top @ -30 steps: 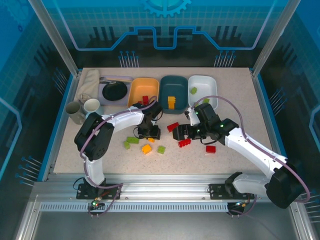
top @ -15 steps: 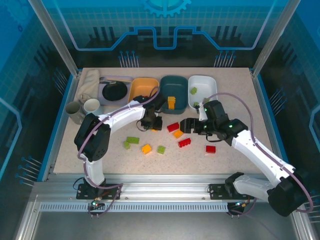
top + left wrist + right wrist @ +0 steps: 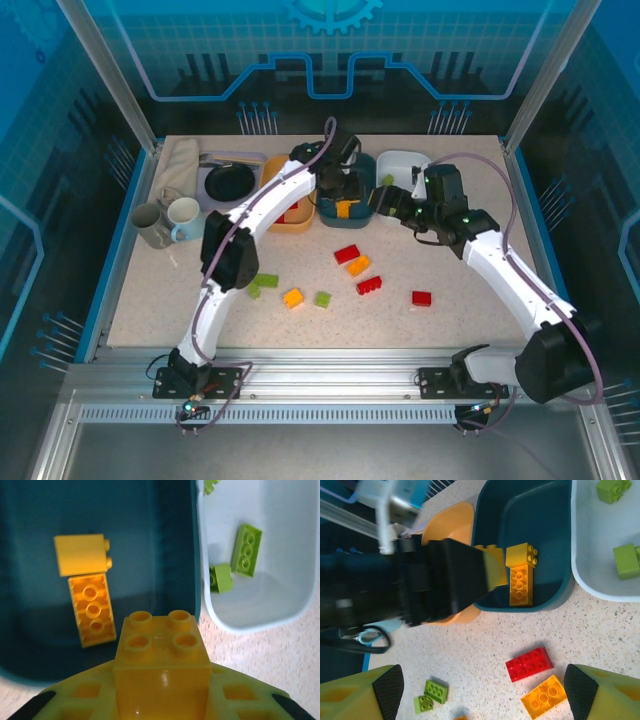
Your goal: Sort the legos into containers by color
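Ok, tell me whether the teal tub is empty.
Not empty: two yellow bricks lie in the teal tub; left fingers hold a third brick above.

We class this site as a robotics lab, specifically an enclosed test cell. Evidence: alu extrusion frame [image 3: 100,70] round the work area; blue printed backdrop panels [image 3: 450,50] w/ gear and circuit graphics; speckled tabletop [image 3: 470,320] w/ blue edging [image 3: 115,260]; two bench-mounted arms, bases [image 3: 190,375] bolted side by side to a slotted alu rail [image 3: 330,385] at the near edge.
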Robot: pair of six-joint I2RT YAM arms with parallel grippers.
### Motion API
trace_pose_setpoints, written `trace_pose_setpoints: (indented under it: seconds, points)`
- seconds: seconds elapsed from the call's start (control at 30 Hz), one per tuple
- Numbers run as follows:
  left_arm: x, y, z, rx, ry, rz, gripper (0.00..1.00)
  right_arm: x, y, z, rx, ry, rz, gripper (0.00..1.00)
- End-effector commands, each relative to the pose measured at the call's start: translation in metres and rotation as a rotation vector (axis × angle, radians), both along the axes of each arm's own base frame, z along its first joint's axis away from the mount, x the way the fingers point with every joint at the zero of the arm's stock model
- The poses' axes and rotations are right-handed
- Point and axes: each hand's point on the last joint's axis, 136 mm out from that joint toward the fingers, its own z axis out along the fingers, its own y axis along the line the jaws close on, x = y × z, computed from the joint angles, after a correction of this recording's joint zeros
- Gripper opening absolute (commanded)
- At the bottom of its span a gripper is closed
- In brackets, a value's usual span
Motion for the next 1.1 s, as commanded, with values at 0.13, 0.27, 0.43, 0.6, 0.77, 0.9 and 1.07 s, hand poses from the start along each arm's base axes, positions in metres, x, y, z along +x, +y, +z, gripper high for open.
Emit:
trace_pose_setpoints:
  seconds: [0.13, 0.27, 0.43, 0.6, 0.77, 0.9, 1.07]
  points:
    - [0.021, -0.019, -0.034, -0.122, 0.099, 0.037, 0.35, 0.024, -0.003, 0.026, 0.066, -0.031, -0.032, 0.86]
    - [0.023, -0.027, -0.047, -0.143, 0.118, 0.023, 0.39, 0.021, -0.005, 0.019, 0.057, -0.009, -0.033, 0.87]
    - [0.020, -0.025, -0.051, -0.131, 0.133, 0.018, 0.50, 0.016, -0.008, 0.008, 0.052, 0.019, -0.040, 0.87]
    - [0.020, -0.023, -0.030, -0.144, 0.105, 0.017, 0.58, 0.008, -0.014, 0.002, 0.020, 0.045, -0.056, 0.86]
    - [0.018, -0.018, 0.008, -0.159, 0.055, 0.033, 0.60, -0.004, -0.022, 0.004, -0.035, 0.058, -0.071, 0.85]
    - [0.011, -0.009, 0.042, -0.172, 0.012, 0.051, 0.61, -0.017, -0.026, 0.008, -0.093, 0.062, -0.068, 0.85]
    - [-0.007, 0.010, 0.077, -0.169, -0.034, 0.085, 0.62, -0.036, -0.028, 0.015, -0.145, 0.051, -0.051, 0.84]
